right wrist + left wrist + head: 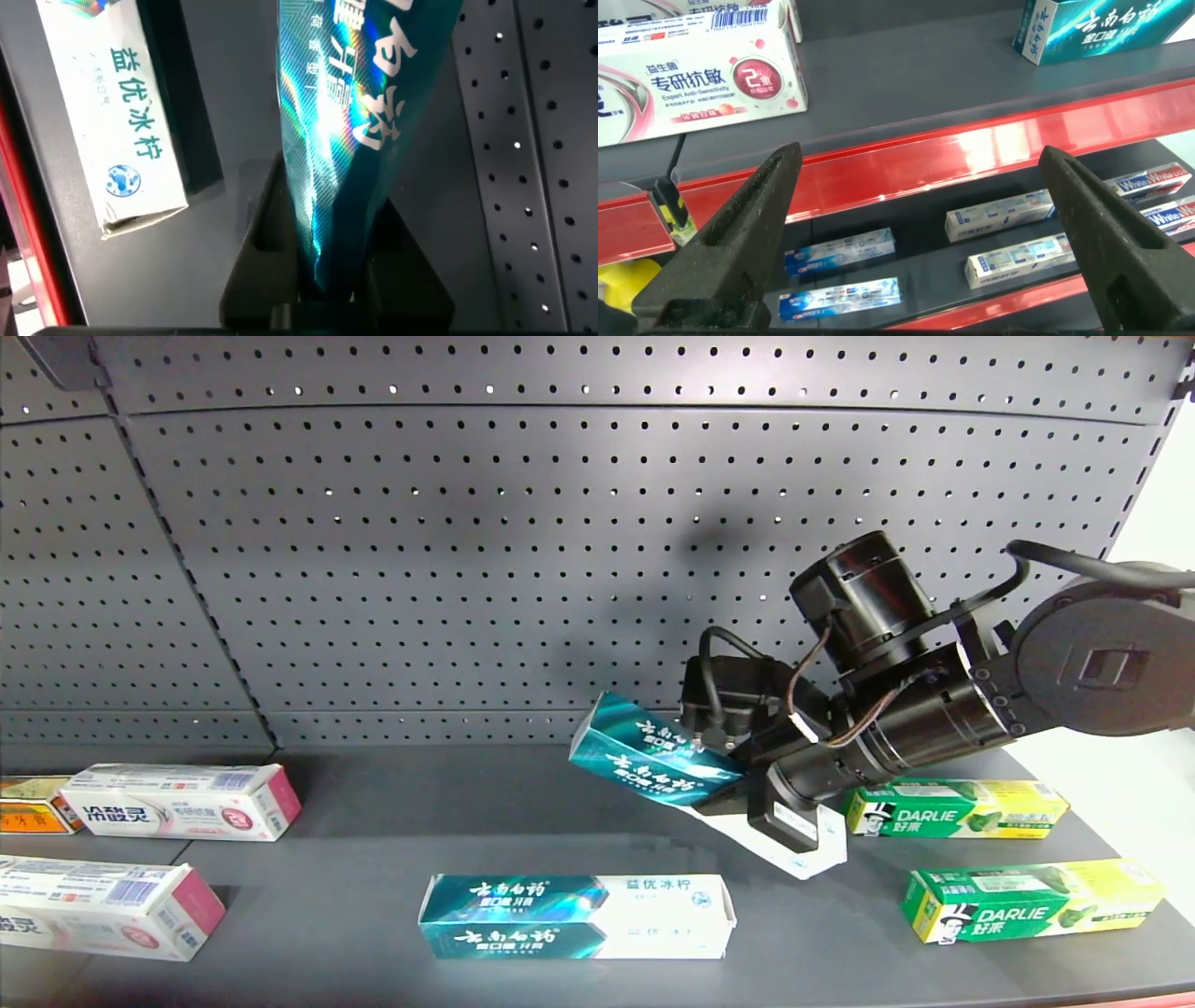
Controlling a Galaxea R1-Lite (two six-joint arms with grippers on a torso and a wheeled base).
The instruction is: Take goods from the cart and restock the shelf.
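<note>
The right gripper (724,793) clamps a tilted teal box (644,761) above the shelf (373,812), with open room to its left. The left gripper (922,159) gapes wide, empty, before the red shelf edge (868,173).

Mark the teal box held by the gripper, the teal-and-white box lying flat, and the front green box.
held teal box (649,758): head view, printed teal face
flat teal-and-white box (577,917): head view, middle of top
front green box (1032,901): head view, middle of top

A dark grey shelf (373,821) backs onto a grey perforated panel (420,569), with bright white at right.
</note>
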